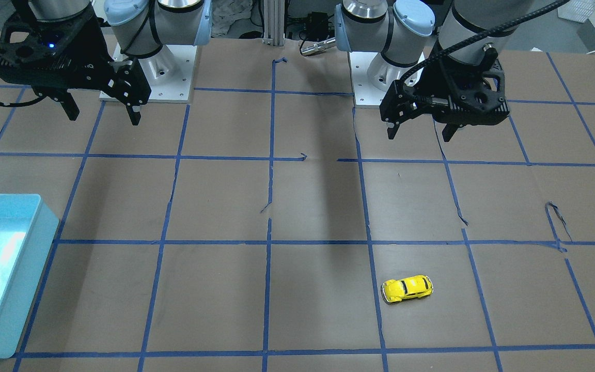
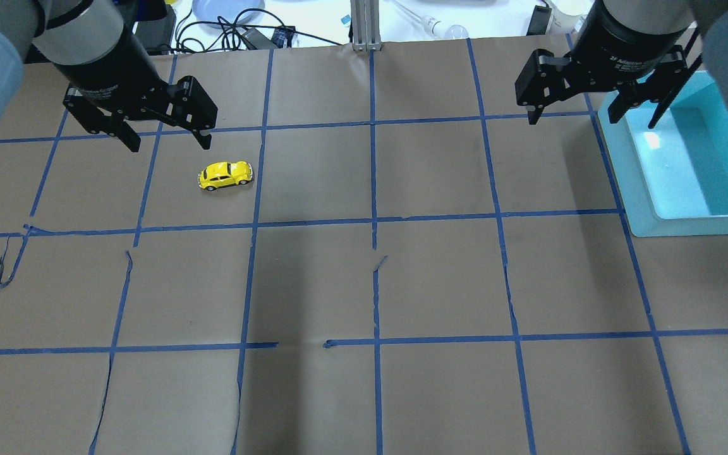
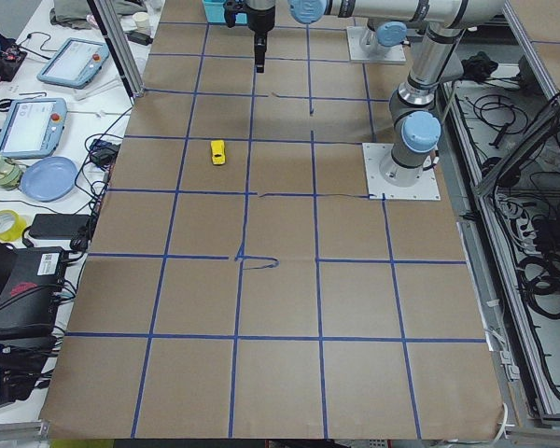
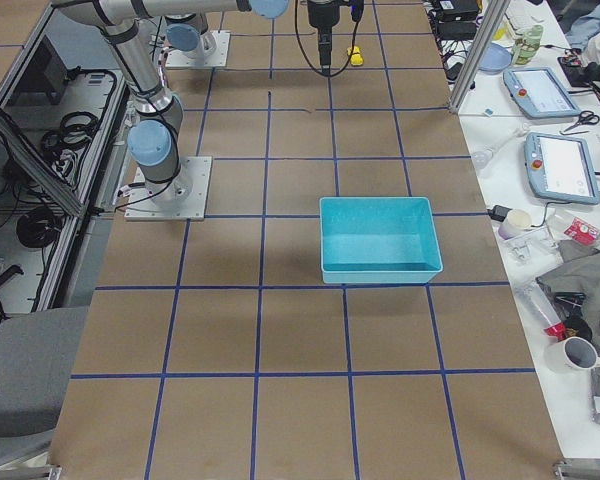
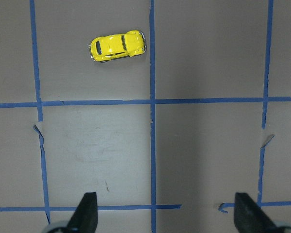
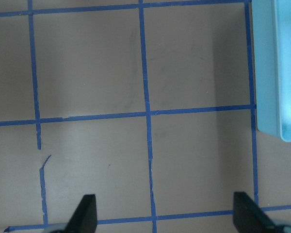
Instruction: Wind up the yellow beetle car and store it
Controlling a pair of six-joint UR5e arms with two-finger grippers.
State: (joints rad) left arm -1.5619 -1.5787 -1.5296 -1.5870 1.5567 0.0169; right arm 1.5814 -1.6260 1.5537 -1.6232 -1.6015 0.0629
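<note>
Overhead exterior: yellow beetle car sits on its wheels on the desk, on the robot's left half, inside one taped square; long axis runs side to side across the desk, slightly tilted; which end is the nose, cannot tell. Left gripper hangs above the desk near the car, not touching it, jaws spread wide and holding nothing; right gripper likewise released, raised beside the teal bin, well apart from the car.
</note>
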